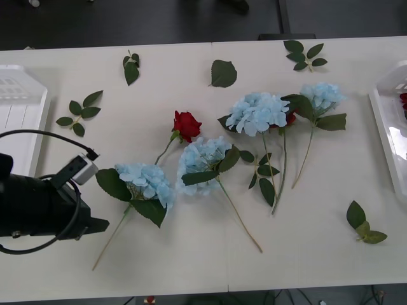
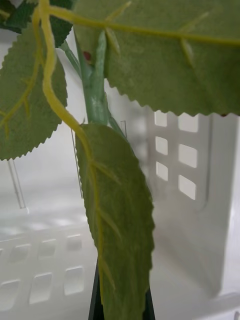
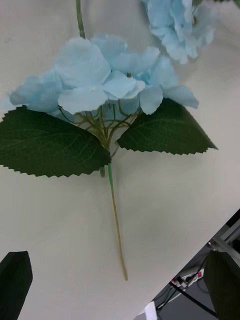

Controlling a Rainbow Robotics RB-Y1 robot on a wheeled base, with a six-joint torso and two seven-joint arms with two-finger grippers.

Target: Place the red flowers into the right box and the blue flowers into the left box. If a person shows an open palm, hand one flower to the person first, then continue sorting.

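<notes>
Several blue flowers lie on the table: one (image 1: 145, 181) just ahead of my left gripper (image 1: 95, 223), others at the centre (image 1: 203, 159) and right (image 1: 257, 113). One red flower (image 1: 186, 124) lies among them; another (image 1: 289, 119) peeks out from under a blue head. In the left wrist view the left gripper (image 3: 119, 265) is open above the table at the stem end of the nearest blue flower (image 3: 105, 75). My right gripper (image 2: 122, 300) is shut on a green, leafy red flower stem (image 2: 95, 100) over the right box (image 2: 190, 165). The left box (image 1: 19, 101) sits at the far left.
Loose green leaf sprigs lie about the table: far left (image 1: 79, 111), back (image 1: 131, 67), back centre (image 1: 222, 73), back right (image 1: 304, 54) and front right (image 1: 364, 225). The right box (image 1: 388, 140) holds something red at the view's edge.
</notes>
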